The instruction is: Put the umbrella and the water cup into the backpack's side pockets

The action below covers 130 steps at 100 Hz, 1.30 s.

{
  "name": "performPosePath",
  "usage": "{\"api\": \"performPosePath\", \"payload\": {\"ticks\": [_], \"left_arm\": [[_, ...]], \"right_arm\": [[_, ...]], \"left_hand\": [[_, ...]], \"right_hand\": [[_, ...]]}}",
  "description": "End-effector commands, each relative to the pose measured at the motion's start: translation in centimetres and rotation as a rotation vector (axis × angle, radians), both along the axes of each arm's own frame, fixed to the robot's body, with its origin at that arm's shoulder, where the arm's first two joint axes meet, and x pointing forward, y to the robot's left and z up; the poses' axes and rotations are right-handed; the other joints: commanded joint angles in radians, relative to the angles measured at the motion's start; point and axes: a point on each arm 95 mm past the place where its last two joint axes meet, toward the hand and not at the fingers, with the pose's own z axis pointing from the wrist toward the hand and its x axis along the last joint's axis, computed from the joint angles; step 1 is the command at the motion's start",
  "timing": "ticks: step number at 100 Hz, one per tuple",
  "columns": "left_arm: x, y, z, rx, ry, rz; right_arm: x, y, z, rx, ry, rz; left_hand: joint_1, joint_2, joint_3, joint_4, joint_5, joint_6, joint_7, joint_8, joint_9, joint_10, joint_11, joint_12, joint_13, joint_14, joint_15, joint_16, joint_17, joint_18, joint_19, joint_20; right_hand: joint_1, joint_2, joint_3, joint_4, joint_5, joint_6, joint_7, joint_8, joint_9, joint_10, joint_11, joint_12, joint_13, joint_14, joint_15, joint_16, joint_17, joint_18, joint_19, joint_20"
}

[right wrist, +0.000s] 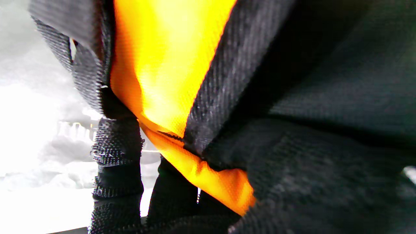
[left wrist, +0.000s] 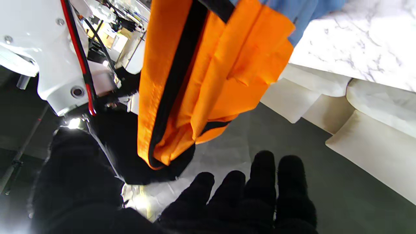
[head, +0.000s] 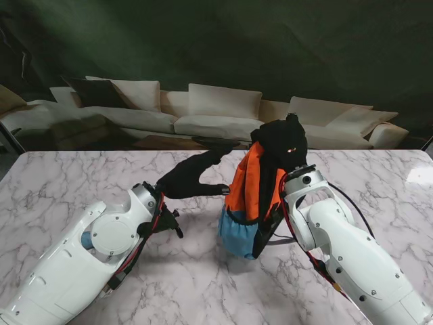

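Observation:
The orange and blue backpack (head: pixel 249 200) stands upright in the middle of the marble table (head: pixel 81 176). My right hand (head: pixel 281 143), in a black glove, is shut on its top and holds it up. In the right wrist view the orange fabric (right wrist: pixel 162 65) and black webbing (right wrist: pixel 227 71) fill the picture. My left hand (head: pixel 193 177) hovers just left of the backpack, open, fingers spread toward it and holding nothing. Its gloved fingers (left wrist: pixel 263 175) appear in the left wrist view, close to the backpack (left wrist: pixel 208 74). I see no umbrella or water cup.
A white sofa (head: pixel 203 112) with cushions stands beyond the table's far edge. A black cable (head: pixel 352 203) loops beside my right forearm.

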Motion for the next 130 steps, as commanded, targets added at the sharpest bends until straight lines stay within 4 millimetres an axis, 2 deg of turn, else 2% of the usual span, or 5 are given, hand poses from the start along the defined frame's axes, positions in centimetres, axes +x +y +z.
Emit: {"api": "performPosePath", "payload": {"ticks": [1,59,91,112,130], "left_arm": [[-0.1,-0.8,0.0,0.008,0.019,-0.024],[0.6,-4.1,-1.3,0.062,0.083,0.024],[1.6,-4.6,-2.2,0.087,0.130,0.057],[2.1,-4.9,-2.6,0.075,0.127,0.106],[2.4,-4.9,-2.7,0.047,0.113,0.143]], "right_arm": [[0.2,0.2,0.2,0.007,-0.004,-0.006],[0.7,1.2,-0.7,0.001,0.035,0.015],[0.0,1.5,-0.9,0.020,0.042,0.039],[-0.6,1.9,-1.1,0.037,0.052,0.057],[-1.1,2.1,-1.3,0.050,0.069,0.077]], "left_hand": [[-0.043,-0.027,-0.008,-0.022,-0.034,0.035,-0.006,-0.014,-0.046,0.017,-0.011,-0.014,-0.036,0.007,-0.023,-0.017,-0.019,0.007,-0.036,-0.020],[-0.069,-0.090,0.001,-0.025,-0.130,0.067,-0.032,-0.007,-0.058,0.029,0.004,0.013,-0.047,0.020,-0.006,-0.022,-0.014,-0.003,-0.044,-0.020],[0.158,-0.132,0.019,-0.004,-0.103,0.081,-0.004,0.021,0.113,0.021,0.036,0.071,0.074,0.012,0.059,0.010,0.062,-0.009,0.076,-0.020],[0.417,-0.086,0.052,0.017,0.038,0.040,0.041,0.021,0.346,-0.097,0.117,0.116,0.264,-0.057,0.125,0.028,0.190,-0.044,0.250,-0.011],[0.606,-0.052,0.113,0.026,0.310,-0.127,0.239,0.141,0.564,-0.226,0.268,0.189,0.475,-0.129,0.224,0.074,0.305,-0.082,0.386,0.001]], "right_hand": [[-0.294,0.362,-0.641,-0.125,0.019,0.172,0.055,-0.017,0.207,0.145,0.508,0.063,0.231,0.074,0.543,0.054,-0.007,-0.027,-0.001,0.008],[-0.283,0.360,-0.645,-0.131,-0.006,0.171,0.069,-0.055,0.207,0.146,0.490,0.054,0.231,0.075,0.521,0.047,-0.016,-0.027,-0.008,0.010],[-0.277,0.370,-0.647,-0.131,-0.017,0.174,0.070,-0.064,0.207,0.146,0.484,0.051,0.231,0.076,0.515,0.045,-0.019,-0.028,-0.010,0.011],[-0.272,0.372,-0.649,-0.132,-0.022,0.177,0.071,-0.068,0.208,0.146,0.483,0.050,0.232,0.076,0.513,0.045,-0.020,-0.027,-0.011,0.011],[-0.275,0.384,-0.658,-0.133,-0.043,0.172,0.066,-0.078,0.208,0.151,0.440,0.031,0.230,0.084,0.474,0.030,-0.032,-0.027,-0.021,0.010]]}}
